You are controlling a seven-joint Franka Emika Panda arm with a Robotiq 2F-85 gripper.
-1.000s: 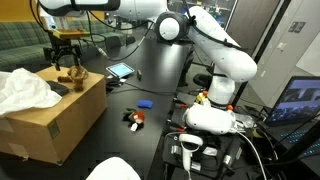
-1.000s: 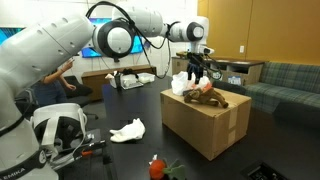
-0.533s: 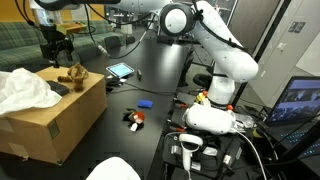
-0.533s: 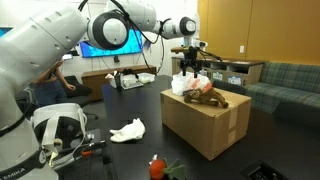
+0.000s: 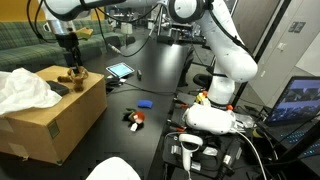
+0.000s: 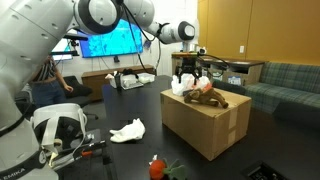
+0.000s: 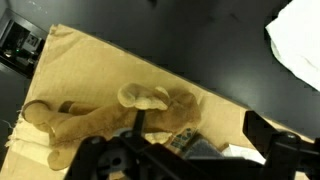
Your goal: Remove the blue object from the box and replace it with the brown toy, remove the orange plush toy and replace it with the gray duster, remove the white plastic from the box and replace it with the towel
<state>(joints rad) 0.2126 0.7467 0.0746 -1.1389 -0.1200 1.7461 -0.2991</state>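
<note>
Dark tabletop (image 5: 160,85) is spreading through a lab room, with a green couch (image 5: 20,42) standing behind it. Compared with a second ago, the white arm (image 5: 228,55) is now reaching a slightly different spot at the same height in an exterior view and its wrist has turned, while the gripper (image 5: 68,58) is still hovering just above the box (image 5: 50,125), fingers spread wide and gripping nothing. The brown toy (image 5: 70,78) is lying where it lay before, on the cardboard at the top of the box. It is showing as tan, lumpy and limp, with its limbs stretched out in the wrist view. The crumpled white plastic (image 5: 25,92) is bulging from the box at the toy's 9 o'clock. The flat blue object (image 5: 145,103) is resting on the table at the box's 3 o'clock, and the orange plush toy (image 5: 135,120), with its dark part, is lying at 4 o'clock. The white towel (image 6: 128,130) is lying on the table, apart from the box.
</note>
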